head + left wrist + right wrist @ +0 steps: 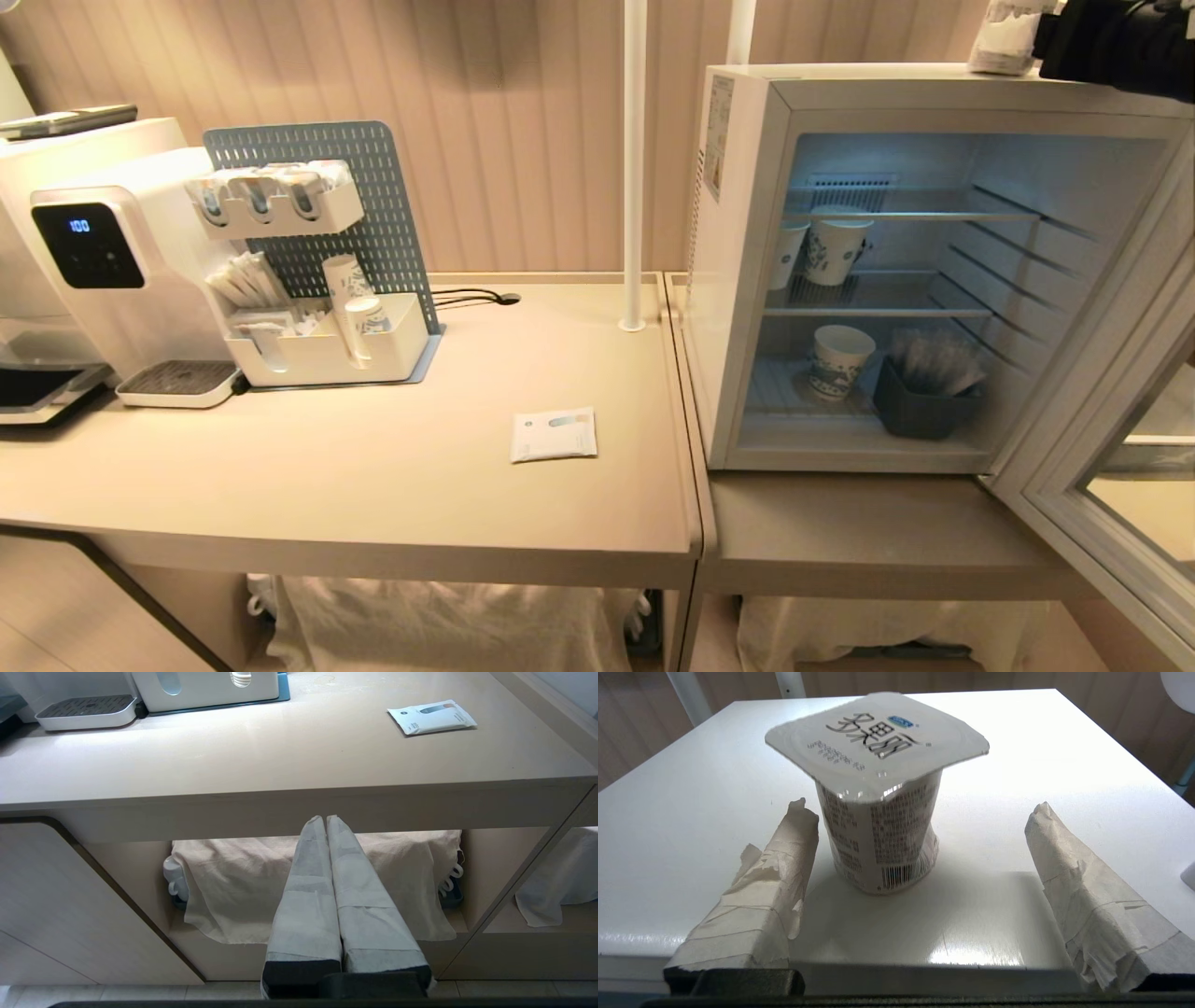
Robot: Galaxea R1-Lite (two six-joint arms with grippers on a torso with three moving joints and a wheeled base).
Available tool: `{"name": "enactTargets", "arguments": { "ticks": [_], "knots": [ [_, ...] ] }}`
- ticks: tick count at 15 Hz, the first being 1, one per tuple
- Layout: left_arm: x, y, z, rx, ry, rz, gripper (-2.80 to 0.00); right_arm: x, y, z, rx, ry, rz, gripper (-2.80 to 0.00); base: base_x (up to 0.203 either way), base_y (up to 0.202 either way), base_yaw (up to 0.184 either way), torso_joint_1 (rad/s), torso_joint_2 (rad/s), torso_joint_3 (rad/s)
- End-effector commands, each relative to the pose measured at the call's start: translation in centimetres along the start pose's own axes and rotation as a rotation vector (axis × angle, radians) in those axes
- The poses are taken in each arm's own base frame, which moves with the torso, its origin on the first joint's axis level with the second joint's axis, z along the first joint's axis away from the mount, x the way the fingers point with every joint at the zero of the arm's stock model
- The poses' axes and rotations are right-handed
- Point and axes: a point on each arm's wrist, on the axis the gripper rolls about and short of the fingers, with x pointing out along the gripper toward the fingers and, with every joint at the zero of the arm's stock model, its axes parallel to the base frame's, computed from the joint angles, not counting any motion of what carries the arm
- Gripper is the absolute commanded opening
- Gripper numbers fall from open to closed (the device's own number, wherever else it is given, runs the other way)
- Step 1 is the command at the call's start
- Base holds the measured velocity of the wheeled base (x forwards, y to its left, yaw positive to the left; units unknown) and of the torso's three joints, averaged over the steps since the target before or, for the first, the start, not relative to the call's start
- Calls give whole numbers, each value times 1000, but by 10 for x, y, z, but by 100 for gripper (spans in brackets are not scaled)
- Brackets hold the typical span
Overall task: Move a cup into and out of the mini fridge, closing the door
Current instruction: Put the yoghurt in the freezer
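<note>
Cup (878,812) stands upright on top of the mini fridge (738,280); door (1102,467) hangs wide open. Right pincer (920,854) is spread, one finger just beside the cup, the other well apart. Advice: centre, close below the rim. Only the right wrist view shows this gap; only the left wrist view shows the left pincer (327,821) pressed together, below the desk (280,765).

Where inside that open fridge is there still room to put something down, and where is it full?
In the mini fridge, the top wire shelf looks bare. The middle shelf is free right of the two paper cups. The bottom is crowded: a paper cup beside a dark bin, with only small gaps.
</note>
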Motion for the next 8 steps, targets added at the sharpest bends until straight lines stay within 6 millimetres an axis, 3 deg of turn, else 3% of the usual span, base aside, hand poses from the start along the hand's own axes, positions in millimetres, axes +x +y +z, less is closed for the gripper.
{"name": "enactTargets", "arguments": {
  "ticks": [1,3,8],
  "knots": [
    [0,0,0,-2,0,0,-280,18,0,-5,-2,8,-1,0,0,0,0,0,0,0],
    [0,0,0,-3,0,0,-280,29,0,-16,-12,35,-1,0,0,0,0,0,0,0],
    [0,0,0,-17,-3,6,-280,40,-2,-22,-15,2,-4,0,0,0,0,0,0,0]
  ]
}}
